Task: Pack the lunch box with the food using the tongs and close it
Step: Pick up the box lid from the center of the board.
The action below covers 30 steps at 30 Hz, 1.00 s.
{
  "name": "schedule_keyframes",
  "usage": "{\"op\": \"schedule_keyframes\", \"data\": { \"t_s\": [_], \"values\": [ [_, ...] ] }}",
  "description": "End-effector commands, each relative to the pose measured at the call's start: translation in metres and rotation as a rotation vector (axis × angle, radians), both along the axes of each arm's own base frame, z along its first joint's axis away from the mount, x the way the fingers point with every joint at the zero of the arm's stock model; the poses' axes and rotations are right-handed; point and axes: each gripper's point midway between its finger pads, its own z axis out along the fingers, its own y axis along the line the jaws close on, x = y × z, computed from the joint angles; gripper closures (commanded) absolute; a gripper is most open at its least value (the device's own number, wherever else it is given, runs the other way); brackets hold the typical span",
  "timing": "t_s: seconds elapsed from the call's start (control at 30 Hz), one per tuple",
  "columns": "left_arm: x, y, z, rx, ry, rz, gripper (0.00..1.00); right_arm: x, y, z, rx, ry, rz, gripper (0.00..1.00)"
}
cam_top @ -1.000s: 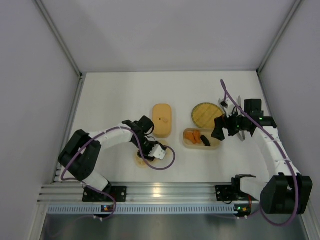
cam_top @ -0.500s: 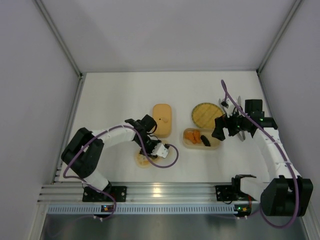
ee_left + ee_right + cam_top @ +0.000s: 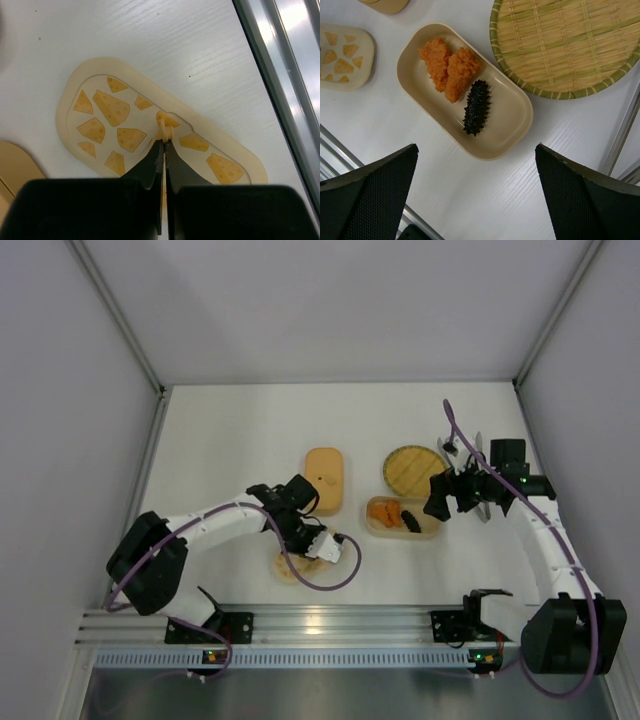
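Observation:
The lunch box (image 3: 428, 531) is a beige oval tray holding food: two orange chunks (image 3: 449, 69) and a dark spiky piece (image 3: 476, 107). Its cheese-patterned lid (image 3: 95, 107) lies flat near the front edge, also visible from above (image 3: 283, 568). My left gripper (image 3: 164, 143) points down at the lid, its fingers shut on the small knob (image 3: 165, 126) in the lid's middle. My right gripper (image 3: 476, 150) hangs wide open over the table just beside the lunch box, holding nothing. The silver tongs (image 3: 478, 443) lie at the far right, partly hidden behind the right arm.
A round bamboo plate (image 3: 415, 468) sits behind the lunch box. An orange-tan oval box (image 3: 325, 480) stands in the middle of the table. The aluminium rail (image 3: 330, 620) runs along the near edge, close to the lid. Walls enclose the table on three sides.
The left gripper's fingers have closed onto the lid's knob, and the left arm has shifted slightly toward the near edge. The right arm has not moved.

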Motion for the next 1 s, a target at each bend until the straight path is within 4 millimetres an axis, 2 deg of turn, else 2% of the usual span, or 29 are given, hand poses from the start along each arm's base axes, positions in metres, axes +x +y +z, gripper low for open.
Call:
{"op": "schedule_keyframes", "data": {
  "t_s": [0.0, 0.17, 0.3, 0.53, 0.63, 0.77, 0.87, 0.9, 0.97],
  "values": [
    [-0.004, -0.004, 0.026, -0.041, 0.004, 0.041, 1.00, 0.008, 0.006, 0.014, 0.017, -0.085, 0.020, 0.01],
    [-0.002, -0.003, 0.040, -0.050, -0.026, 0.049, 1.00, 0.008, 0.007, 0.015, 0.024, -0.084, 0.021, 0.01],
    [0.002, -0.004, 0.061, -0.088, -0.087, 0.027, 1.00, 0.006, 0.008, 0.016, 0.027, -0.081, 0.023, 0.01],
    [0.011, -0.016, 0.122, -0.213, -0.302, -0.114, 1.00, 0.005, 0.009, 0.016, 0.039, -0.075, 0.017, 0.01],
    [0.016, -0.022, 0.138, -0.255, -0.398, -0.204, 1.00, 0.005, 0.010, 0.016, 0.048, -0.069, 0.012, 0.01],
    [0.032, -0.041, 0.162, -0.329, -0.513, -0.271, 1.00, 0.006, 0.012, 0.017, 0.063, -0.065, 0.009, 0.01],
    [0.044, -0.056, 0.166, -0.375, -0.614, -0.349, 1.00, 0.004, 0.014, 0.016, 0.073, -0.053, 0.007, 0.01],
    [0.048, -0.060, 0.160, -0.378, -0.644, -0.394, 1.00, 0.004, 0.014, 0.016, 0.076, -0.048, 0.006, 0.01],
    [0.056, -0.071, 0.162, -0.410, -0.700, -0.432, 1.00, 0.003, 0.015, 0.017, 0.090, -0.041, 0.007, 0.00]
  ]
}}
